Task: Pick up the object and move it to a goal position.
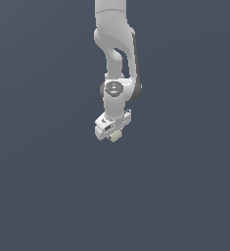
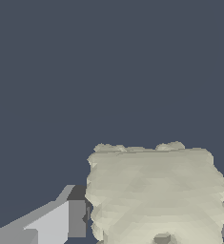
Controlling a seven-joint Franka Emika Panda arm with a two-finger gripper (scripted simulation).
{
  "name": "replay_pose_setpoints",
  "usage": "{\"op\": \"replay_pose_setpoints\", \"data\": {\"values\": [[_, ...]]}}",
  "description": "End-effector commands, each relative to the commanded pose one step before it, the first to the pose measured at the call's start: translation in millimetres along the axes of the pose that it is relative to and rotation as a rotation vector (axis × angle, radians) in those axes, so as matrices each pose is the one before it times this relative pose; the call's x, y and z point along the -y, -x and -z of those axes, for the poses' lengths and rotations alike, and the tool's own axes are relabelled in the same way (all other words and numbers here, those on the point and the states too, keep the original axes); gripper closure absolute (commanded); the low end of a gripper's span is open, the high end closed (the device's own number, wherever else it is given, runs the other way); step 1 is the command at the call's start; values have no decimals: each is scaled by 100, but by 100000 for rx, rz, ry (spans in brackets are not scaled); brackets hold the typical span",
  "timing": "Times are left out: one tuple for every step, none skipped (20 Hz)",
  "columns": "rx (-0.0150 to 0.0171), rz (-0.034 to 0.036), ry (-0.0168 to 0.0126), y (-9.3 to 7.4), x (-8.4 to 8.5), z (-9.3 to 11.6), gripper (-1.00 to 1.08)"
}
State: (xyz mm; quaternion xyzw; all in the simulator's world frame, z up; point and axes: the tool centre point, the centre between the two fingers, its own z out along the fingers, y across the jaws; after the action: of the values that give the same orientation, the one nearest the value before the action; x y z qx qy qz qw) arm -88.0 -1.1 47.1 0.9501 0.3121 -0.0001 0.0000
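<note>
The pale cream lumpy object (image 2: 156,193) sits clamped in the hand (image 1: 114,136), hanging under the white arm (image 1: 115,54). From outside it's a tiny nub; the wrist view shows its bumpy surface between grey fingers (image 2: 76,218), its lower part cut off.

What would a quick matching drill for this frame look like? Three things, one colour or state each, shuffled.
Things:
1. object
2. gripper
3. background
4. arm

Colour or state:
A. flat dark blue-grey, plain
B. pale cream, lumpy
C. white, coming down from the top of the exterior view
D. white block tilted at the end of the arm, with the cream blob at its tip

Pairs: 1-B, 2-D, 3-A, 4-C
</note>
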Motion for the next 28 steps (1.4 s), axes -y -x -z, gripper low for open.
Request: {"op": "replay_pose_setpoints", "data": {"values": [[-68,-60,71,271,-355,704,108],[0,0,0,161,-180,388,108],[0,0,0,183,-205,443,108],[0,0,0,205,-231,499,108],[0,0,0,227,-258,557,108],[0,0,0,249,-284,613,108],[0,0,0,270,-308,668,108],[-6,49,-48,273,-316,706,108],[0,0,0,306,-354,769,108],[0,0,0,322,-376,816,108],[-35,20,-56,333,-396,856,108],[0,0,0,348,-418,901,108],[0,0,0,339,-410,884,108],[-41,13,-54,324,-396,844,108],[0,0,0,306,-376,809,108],[0,0,0,289,-362,771,108],[0,0,0,271,-349,733,108],[0,0,0,253,-335,692,108],[0,0,0,233,-316,644,108],[0,0,0,213,-291,590,108],[0,0,0,192,-265,535,108],[0,0,0,172,-239,479,108],[0,0,0,151,-214,424,108],[0,0,0,130,-189,369,108],[0,0,0,109,-165,313,108],[0,0,0,86,-142,258,108],[54,-37,22,67,-128,191,108],[0,0,0,42,-97,146,108]]}}
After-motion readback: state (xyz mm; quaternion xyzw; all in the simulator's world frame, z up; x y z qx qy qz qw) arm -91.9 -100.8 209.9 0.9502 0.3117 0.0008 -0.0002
